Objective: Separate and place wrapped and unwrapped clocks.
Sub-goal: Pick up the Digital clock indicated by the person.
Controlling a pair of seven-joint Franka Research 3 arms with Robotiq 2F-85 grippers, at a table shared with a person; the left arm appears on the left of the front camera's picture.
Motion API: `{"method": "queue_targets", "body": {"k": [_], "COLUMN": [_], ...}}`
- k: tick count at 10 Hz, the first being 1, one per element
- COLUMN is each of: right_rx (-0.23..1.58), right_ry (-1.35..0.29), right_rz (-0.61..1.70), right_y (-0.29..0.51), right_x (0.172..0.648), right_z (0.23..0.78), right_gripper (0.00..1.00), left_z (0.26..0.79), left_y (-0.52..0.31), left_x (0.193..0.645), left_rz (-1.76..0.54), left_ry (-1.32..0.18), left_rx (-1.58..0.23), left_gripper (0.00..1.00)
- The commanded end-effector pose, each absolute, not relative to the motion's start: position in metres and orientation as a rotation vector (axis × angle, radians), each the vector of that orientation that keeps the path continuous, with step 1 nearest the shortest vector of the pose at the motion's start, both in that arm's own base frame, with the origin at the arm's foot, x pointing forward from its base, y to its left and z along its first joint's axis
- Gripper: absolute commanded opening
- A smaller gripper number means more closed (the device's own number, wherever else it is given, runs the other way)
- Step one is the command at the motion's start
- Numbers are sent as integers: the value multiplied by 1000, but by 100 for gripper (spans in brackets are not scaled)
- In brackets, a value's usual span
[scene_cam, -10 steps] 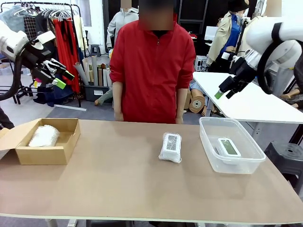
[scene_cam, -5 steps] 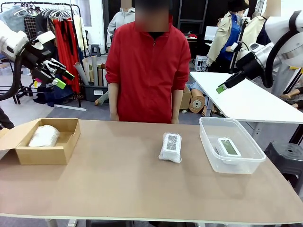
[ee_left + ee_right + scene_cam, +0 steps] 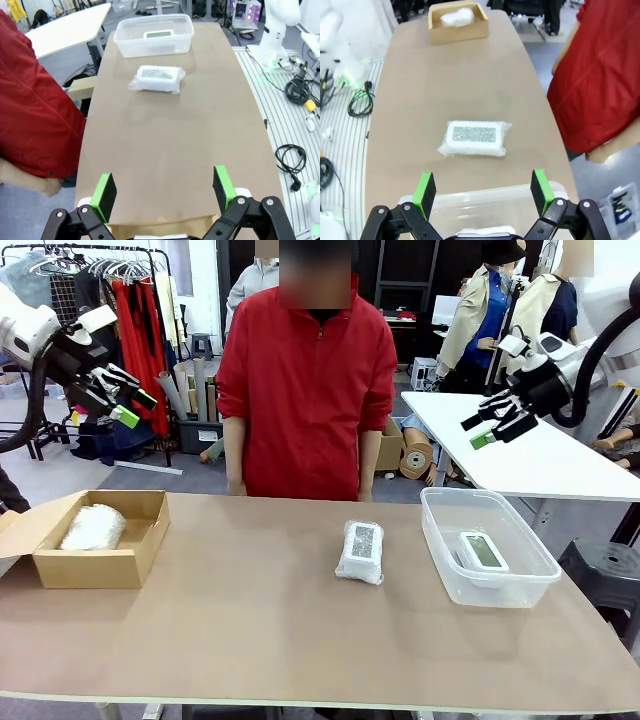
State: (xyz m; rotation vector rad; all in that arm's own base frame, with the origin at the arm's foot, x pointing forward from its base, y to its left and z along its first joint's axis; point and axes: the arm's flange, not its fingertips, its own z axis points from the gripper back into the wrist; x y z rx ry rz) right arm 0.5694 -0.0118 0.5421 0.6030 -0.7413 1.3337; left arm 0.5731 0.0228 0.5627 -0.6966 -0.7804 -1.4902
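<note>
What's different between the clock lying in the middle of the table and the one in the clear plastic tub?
The middle clock is bundled in crinkly see-through wrap; the tub clock is bare, its screen plain to see. The middle clock lies straight on the table; the tub clock sits inside the clear tub. Both are white rounded rectangles, lying face up.

Hand (image 3: 164,188) spread above table (image 3: 165,142), wrapped clock (image 3: 156,79) beyond.

table (image 3: 250,640): matt board | box (image 3: 95,568): plain cardboard | tub (image 3: 441,562) — clear glossy plastic | wrapped clock (image 3: 361,551) — crinkly film
</note>
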Motion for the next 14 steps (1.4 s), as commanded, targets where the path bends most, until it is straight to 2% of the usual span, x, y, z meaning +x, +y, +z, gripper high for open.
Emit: {"method": "queue_targets", "body": {"k": [1, 4, 7, 8, 14], "right_rx": [607, 620, 643, 638, 638], "right_ry": [-848, -894, -820, -846, -846], "right_rz": [1398, 1335, 1252, 1343, 1343], "right_y": [-10, -2, -1, -5, -5], "right_x": [556, 558, 568, 563, 563], "right_z": [537, 538, 535, 539, 539], "right_gripper": [100, 100, 100, 100, 100], "left_z": [561, 561, 561, 561, 561], "left_y": [23, 23, 23, 23, 23], "left_x": [572, 572, 572, 572, 572], "left_rz": [-1508, -1508, -1508, -1508, -1508], "left_ry": [-778, -778, -778, -778, -778], "left_rx": [-695, -695, -695, -695, -695], "left_gripper": [100, 100, 100, 100, 100]}}
